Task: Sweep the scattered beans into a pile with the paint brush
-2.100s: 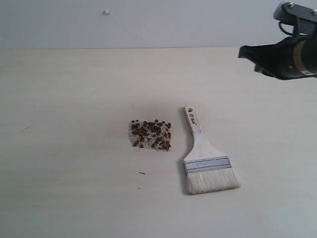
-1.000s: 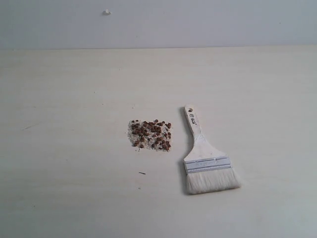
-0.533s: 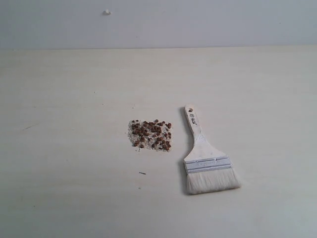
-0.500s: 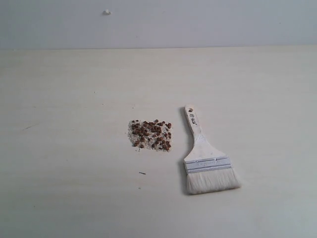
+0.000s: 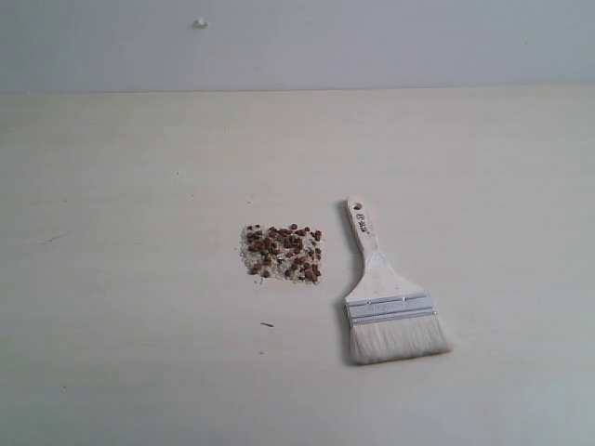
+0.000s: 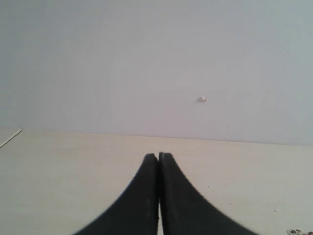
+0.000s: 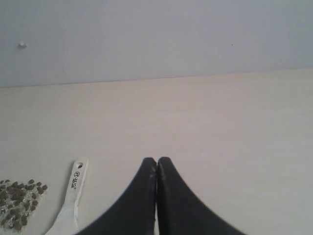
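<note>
Right gripper (image 7: 157, 160) closed, off exterior view | paint brush (image 5: 383, 284), pile (image 5: 284, 253) unmoved

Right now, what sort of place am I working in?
Probably a staged test bench rather than a lived-in room: a pale wood-grain table runs up to a plain grey wall, and a paint brush and a cluster of beans are laid out on it.

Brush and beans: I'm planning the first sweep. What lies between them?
Nothing: the exterior view shows only a narrow strip of bare table between the beans and the brush handle.
</note>
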Controlling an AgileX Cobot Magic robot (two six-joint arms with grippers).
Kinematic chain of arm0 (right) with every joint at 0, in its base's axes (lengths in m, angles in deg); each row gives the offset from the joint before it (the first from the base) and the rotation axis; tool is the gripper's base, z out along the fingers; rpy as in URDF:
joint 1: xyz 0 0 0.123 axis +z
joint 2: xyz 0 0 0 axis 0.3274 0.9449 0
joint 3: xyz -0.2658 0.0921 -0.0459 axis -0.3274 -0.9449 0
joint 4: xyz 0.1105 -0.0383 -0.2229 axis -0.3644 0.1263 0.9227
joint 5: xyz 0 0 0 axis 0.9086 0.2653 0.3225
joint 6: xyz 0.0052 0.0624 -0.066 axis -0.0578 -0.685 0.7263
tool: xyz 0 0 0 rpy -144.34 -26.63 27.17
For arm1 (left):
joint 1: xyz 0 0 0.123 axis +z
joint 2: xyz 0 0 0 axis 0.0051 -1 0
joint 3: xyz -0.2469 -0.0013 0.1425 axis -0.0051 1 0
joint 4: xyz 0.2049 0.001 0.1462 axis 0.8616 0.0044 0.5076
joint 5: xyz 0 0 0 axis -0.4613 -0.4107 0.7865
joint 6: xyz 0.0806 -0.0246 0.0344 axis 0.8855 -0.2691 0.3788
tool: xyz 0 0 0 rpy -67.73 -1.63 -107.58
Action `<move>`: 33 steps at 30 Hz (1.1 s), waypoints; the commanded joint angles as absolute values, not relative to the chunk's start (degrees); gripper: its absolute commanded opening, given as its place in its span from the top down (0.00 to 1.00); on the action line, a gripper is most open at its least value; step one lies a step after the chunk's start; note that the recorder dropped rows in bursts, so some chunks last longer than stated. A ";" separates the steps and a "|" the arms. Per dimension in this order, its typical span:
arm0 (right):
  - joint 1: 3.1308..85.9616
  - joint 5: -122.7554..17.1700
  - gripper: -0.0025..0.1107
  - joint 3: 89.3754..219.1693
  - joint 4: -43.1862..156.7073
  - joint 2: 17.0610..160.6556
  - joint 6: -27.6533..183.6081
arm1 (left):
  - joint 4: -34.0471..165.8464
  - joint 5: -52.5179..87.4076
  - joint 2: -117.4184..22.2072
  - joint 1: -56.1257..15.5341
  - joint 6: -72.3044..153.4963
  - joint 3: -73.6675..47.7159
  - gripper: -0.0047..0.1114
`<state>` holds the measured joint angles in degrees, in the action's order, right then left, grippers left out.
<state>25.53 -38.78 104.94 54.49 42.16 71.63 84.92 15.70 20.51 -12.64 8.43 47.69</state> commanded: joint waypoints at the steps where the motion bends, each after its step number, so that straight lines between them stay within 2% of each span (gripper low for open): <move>1: 23.42 -35.18 0.98 101.94 55.68 29.74 72.26 | 85.15 15.78 20.85 -12.96 8.49 47.72 0.96; 11: 21.38 -40.05 0.98 89.38 58.81 17.88 72.26 | 85.15 15.78 20.85 -12.96 8.49 47.72 0.96; 33: 21.38 -36.43 0.98 89.38 59.78 17.06 71.56 | 85.15 15.78 20.85 -12.96 8.49 47.72 0.96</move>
<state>21.62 -36.28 89.65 59.45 17.45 71.62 84.92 15.70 20.51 -12.64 8.43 47.69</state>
